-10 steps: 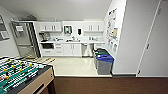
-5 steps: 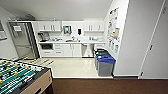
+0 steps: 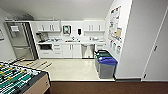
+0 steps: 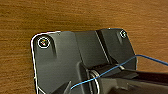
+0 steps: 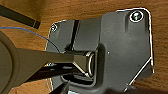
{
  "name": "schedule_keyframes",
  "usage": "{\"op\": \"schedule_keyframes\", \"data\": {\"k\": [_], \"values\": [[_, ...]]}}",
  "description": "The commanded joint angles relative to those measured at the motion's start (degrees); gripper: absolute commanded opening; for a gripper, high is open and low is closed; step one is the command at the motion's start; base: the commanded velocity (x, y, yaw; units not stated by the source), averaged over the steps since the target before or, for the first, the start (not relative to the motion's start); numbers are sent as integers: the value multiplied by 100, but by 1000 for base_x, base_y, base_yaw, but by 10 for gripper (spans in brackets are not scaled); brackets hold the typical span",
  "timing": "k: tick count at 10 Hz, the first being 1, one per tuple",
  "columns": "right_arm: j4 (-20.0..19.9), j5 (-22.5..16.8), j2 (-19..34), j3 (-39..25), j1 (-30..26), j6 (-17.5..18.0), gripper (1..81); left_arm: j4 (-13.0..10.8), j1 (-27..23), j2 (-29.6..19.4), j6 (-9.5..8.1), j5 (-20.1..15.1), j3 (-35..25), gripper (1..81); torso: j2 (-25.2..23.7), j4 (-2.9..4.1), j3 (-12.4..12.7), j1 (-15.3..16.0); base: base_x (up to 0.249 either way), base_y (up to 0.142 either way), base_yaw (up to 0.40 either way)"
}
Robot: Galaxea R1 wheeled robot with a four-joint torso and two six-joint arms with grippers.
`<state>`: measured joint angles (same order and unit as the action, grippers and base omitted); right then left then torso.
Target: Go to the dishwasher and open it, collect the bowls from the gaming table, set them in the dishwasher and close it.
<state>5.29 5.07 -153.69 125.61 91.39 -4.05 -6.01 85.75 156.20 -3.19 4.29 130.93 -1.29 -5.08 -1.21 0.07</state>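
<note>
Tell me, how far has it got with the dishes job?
Hardly started. It faces the kitchenette from the dark floor; the dishwasher, far off under the counter, looks shut. A foosball table stands close by. Opening, collecting bowls, loading and closing are all left.

You are looking into an office break room with a kitchenette at its far end. White cabinets (image 3: 48, 26) hang on the back wall above a counter (image 3: 71, 42) with drawers and doors beneath, and a tall steel refrigerator (image 3: 19, 40) stands at the left. Two waste bins (image 3: 106, 65), one with a blue lid and one with a green lid, sit by the right wall, under a board of posted notices (image 3: 115, 27). A foosball table (image 3: 17, 78) with a green field fills your near left corner. The pale kitchen floor (image 3: 72, 70) meets dark wood flooring (image 3: 105, 87) closest to you.
</note>
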Motion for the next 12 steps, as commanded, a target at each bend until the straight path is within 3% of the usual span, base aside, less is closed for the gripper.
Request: {"op": "schedule_keyframes", "data": {"k": [1, 12], "values": [[-28, -261, 108, -64, -266, -17, 811, -58, -308, -97, 21, -262, -58, 811, 0, 0, 0, 0, 191, 0, 0], [-54, -270, 125, -64, -301, -17, 811, -49, -308, -53, 12, -253, -41, 811, 0, 0, 0, -2, 197, 0, 0]]}}
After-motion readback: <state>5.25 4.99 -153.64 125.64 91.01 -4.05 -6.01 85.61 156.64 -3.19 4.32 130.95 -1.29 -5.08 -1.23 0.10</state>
